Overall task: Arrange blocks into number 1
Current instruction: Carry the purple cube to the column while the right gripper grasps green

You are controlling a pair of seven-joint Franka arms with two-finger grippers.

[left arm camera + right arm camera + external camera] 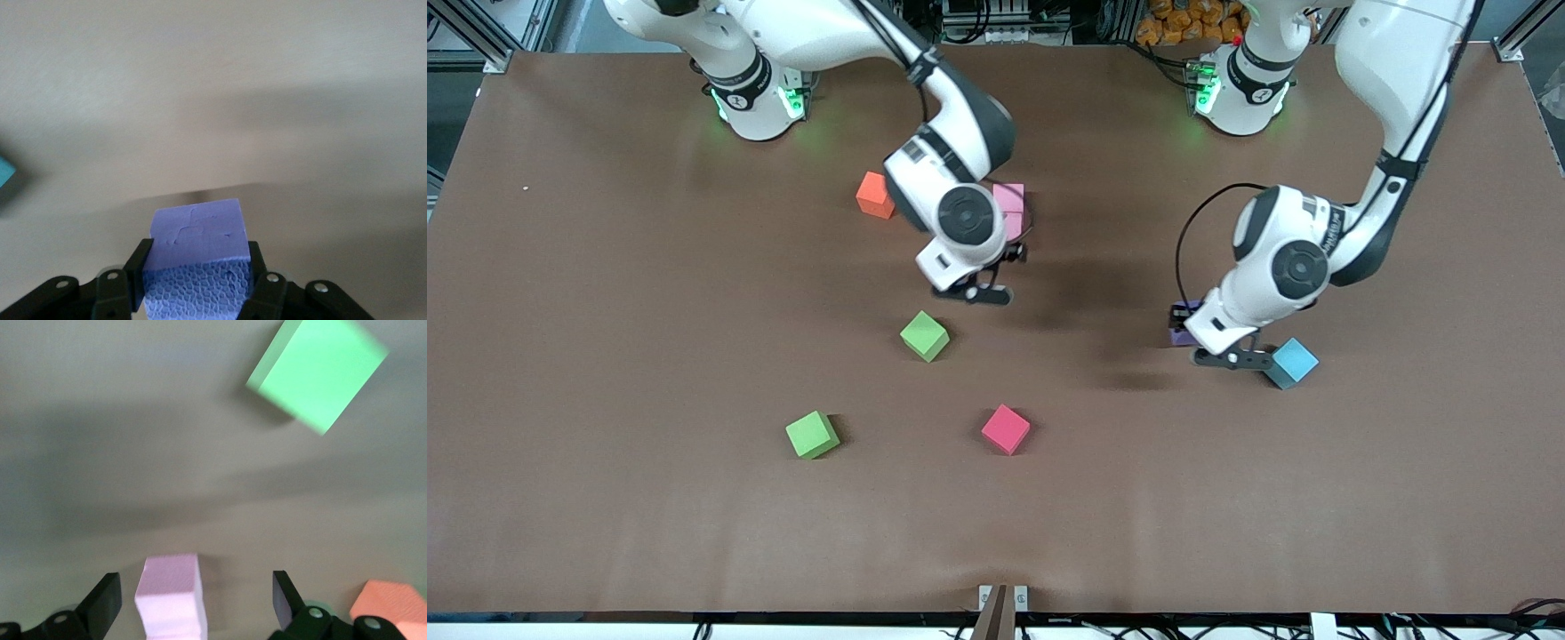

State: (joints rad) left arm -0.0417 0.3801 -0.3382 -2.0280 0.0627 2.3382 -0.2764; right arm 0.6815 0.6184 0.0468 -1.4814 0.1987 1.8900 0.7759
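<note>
The left gripper point(197, 283) is clamping its fingers on the purple matte foam cube point(198, 240) and should be keeping it level, while the right gripper point(197, 600), fingers apart, is empty and high over the brown surface point(605, 356).

Pretty clearly a robotics lab: two white robot arms point(951, 178) are bolted at the edge of a big brown table point(605, 356) with green status lights glowing at their bases. There's aluminium framing point(471, 36) and loose cables point(1529, 609) around the table edges too.
</note>
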